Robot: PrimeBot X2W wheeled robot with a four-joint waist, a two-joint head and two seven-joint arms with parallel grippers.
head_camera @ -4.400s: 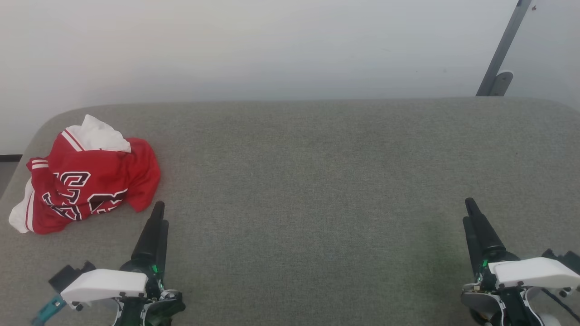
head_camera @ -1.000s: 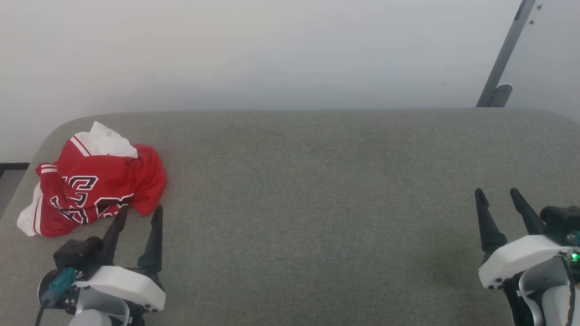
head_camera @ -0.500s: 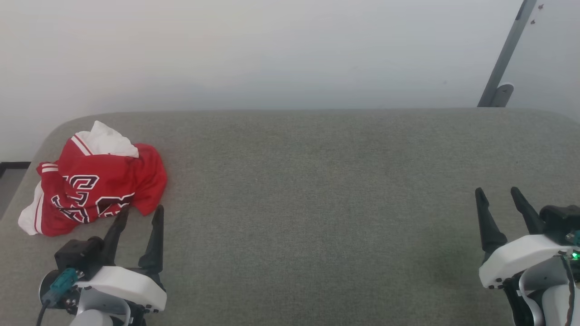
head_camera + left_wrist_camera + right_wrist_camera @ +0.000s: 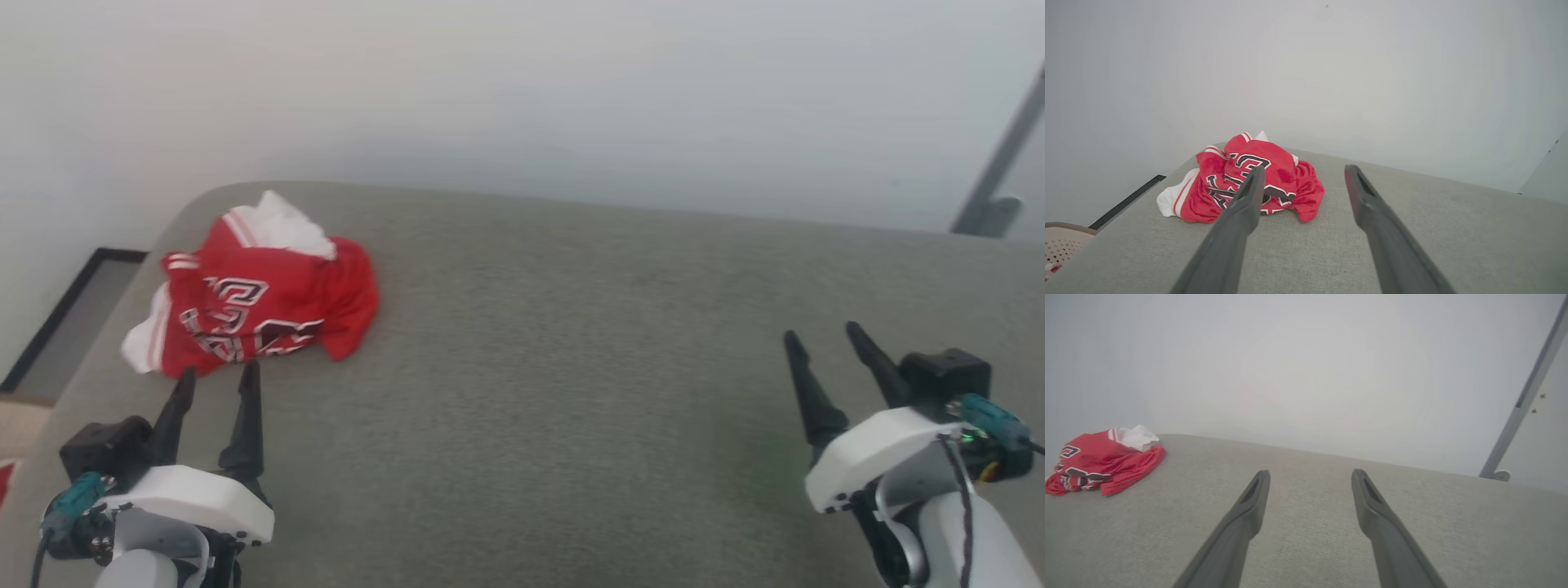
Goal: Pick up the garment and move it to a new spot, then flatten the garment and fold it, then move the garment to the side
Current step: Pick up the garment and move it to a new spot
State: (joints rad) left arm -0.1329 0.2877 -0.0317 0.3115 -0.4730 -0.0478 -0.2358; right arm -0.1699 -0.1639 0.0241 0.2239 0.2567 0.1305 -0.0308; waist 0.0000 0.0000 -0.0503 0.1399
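Observation:
The garment (image 4: 261, 302) lies crumpled in a heap at the far left of the grey table (image 4: 571, 343). It is red with white sleeves, striped trim and black-and-white lettering. My left gripper (image 4: 219, 374) hovers open just short of its near edge, with nothing between the fingers. The left wrist view has the garment (image 4: 1274, 175) straight ahead, beyond the open left gripper (image 4: 1302, 169). Far off at the right, my right gripper (image 4: 820, 333) stands open and empty over bare cloth. From the right wrist view the garment (image 4: 1102, 461) sits at the far left, well apart from the right gripper (image 4: 1310, 473).
A pale wall rises behind the table. A grey slanted pole (image 4: 1000, 184) with a bracket stands at the back right. Off the table's left edge lie a dark floor strip (image 4: 57, 318) and a beige perforated basket (image 4: 1061, 245).
The head camera has turned left, so the whole picture has shifted right. Both grippers stay open. The left gripper now sits nearer the garment's front edge. The garment itself lies as before.

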